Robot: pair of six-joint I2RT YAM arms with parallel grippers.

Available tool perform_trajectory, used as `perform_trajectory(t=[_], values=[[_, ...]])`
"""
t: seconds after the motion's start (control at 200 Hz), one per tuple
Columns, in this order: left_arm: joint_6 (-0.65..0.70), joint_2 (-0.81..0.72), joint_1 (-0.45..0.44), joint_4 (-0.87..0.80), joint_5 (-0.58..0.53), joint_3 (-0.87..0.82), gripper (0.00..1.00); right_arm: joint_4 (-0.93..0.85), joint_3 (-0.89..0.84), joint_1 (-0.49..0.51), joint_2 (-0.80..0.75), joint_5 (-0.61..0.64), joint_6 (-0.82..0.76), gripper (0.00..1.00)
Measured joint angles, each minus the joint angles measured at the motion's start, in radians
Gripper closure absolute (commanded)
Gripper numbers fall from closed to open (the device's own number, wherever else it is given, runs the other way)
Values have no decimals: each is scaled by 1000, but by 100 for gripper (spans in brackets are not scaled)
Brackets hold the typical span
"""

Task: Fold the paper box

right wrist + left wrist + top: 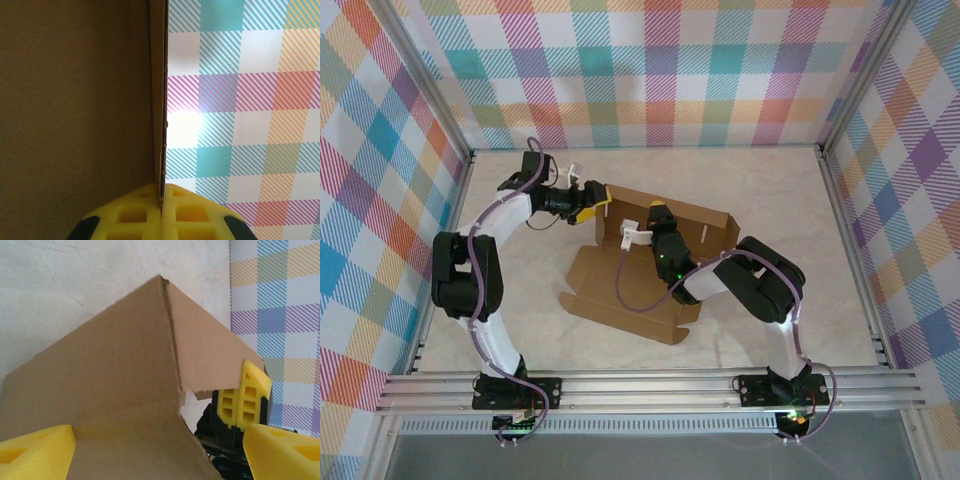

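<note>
**Asker:** Where is the paper box [642, 268] sitting?

**Me:** Around the middle of the table [770, 180], between my two arms. It is only half a container. The long far wall stands up, a short panel is raised at its left end, and the near part lies flat on the tabletop as an open sheet with its tabs spread out.

**Asker:** Anything inside it?

**Me:** What sits over the box floor is my own right wrist and forearm, reaching in from the near right. From above I can't make out any loose item on the cardboard.

**Asker:** Your right jaws?

**Me:** My right gripper [658, 214] is pinched closed on the top edge of the far wall. From the right wrist the thin cardboard [75, 100] runs straight down into the seam between the two yellow fingers [135, 215].

**Asker:** And the left?

**Me:** My left gripper [592, 205] is at the box's far left corner with its jaws spread wide. From the left wrist the folded corner [115, 380] rises between my two yellow fingertips [35, 450], and neither is clamped on it. I can't tell whether one brushes the panel. My right gripper [245, 397] shows just past the panel's torn edge.

**Asker:** And around the box?

**Me:** Pale tabletop, plaid walls [660, 70] on three sides, and the metal rail [650, 385] where my bases are bolted.
</note>
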Motion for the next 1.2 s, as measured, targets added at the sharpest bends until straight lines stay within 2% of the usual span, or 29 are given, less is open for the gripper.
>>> perform_trajectory(t=[0.395,0.63,0.82,1.015,1.2], values=[[204,-47,-16,279,-66,-206,13,-4,0,-3,-2,4,11,100],[264,-111,-16,447,-103,-331,3,47,-4,-3,17,-2,-23,100],[288,-127,-15,552,-102,-362,1,72,-15,-3,20,-5,-27,100],[315,-162,15,629,-101,-405,0,82,-24,-3,19,-8,-31,100],[320,-204,111,687,-64,-428,0,80,-34,-3,10,-8,-30,100]])
